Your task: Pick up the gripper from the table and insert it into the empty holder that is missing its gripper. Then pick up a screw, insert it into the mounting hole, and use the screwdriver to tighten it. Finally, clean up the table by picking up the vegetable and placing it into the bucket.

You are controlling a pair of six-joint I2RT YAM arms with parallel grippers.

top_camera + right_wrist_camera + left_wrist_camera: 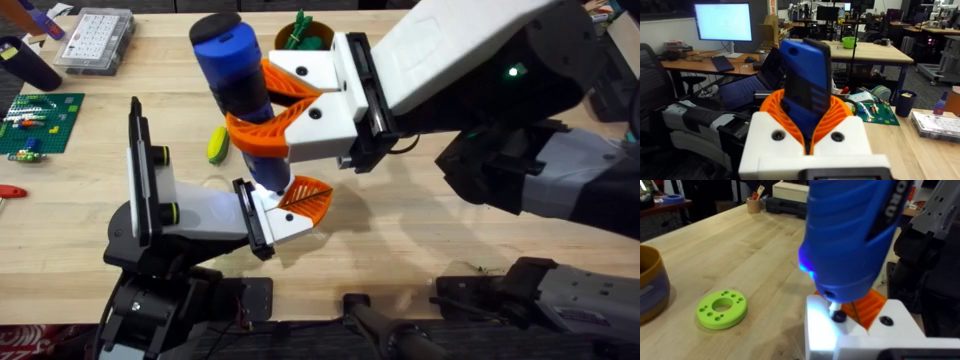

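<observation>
My right gripper (pixel 247 100) reaches in from the right and is shut on the blue screwdriver (pixel 235 65), which stands upright between its orange pads (pixel 807 107). The driver's tip rests on a dark screw (pixel 839 315) in the white holder (pixel 270 218) at the end of my left arm. A blue glow from the driver lights the holder. The small orange gripper finger (pixel 306 198) sits in that holder. My left gripper (pixel 865 311) looks shut, with nothing between its fingers. The yellow-and-green vegetable (pixel 217 143) lies on the table behind the left arm. The bucket (pixel 647 287) stands farther back (pixel 305 38).
A green ring with holes (pixel 721 309) lies on the table near the bucket. A clear parts box (pixel 95 40) and a green board (pixel 38 120) sit at the far left. A cup of tools (pixel 754 204) stands at the table's far end.
</observation>
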